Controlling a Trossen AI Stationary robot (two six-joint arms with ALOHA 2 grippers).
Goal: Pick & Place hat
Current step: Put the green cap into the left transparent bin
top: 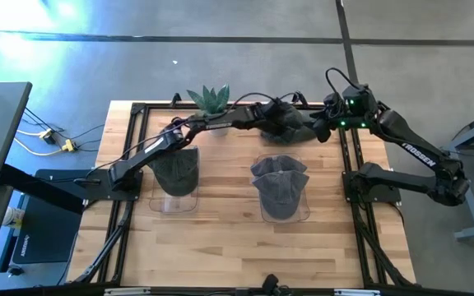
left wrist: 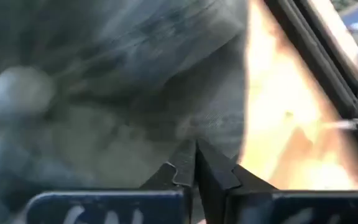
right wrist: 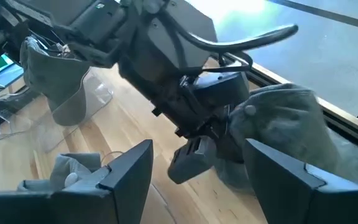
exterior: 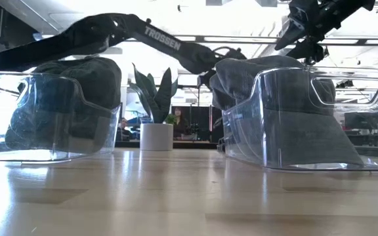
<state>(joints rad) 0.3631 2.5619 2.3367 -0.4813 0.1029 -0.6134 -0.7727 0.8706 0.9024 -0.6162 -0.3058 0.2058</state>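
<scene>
- Working at the far edge of the table (top: 220, 238): left gripper (top: 276, 111), reaching across from the left side, jaws pressed together and pinching the fabric of a loose grey hat (top: 293, 125).
- Lying at the far right of the table, just beside the dark frame rail (top: 348, 152): that same loose grey hat, crumpled, its top button (right wrist: 250, 111) showing in the right wrist view.
- Hovering just right of the loose hat, near the far right corner: right gripper (top: 329, 123), jaws standing apart, holding nothing.
- Sitting on a clear stand (top: 175, 197) at the left of the table, partly under the left arm: second grey hat (top: 176, 168).
- Sitting on another clear stand (top: 282, 210) at centre right, nearer than the loose hat: third grey hat (top: 280, 182).
- Standing at the far edge, left of the loose hat: potted plant (top: 209, 100) in a white pot (exterior: 157, 136).
</scene>
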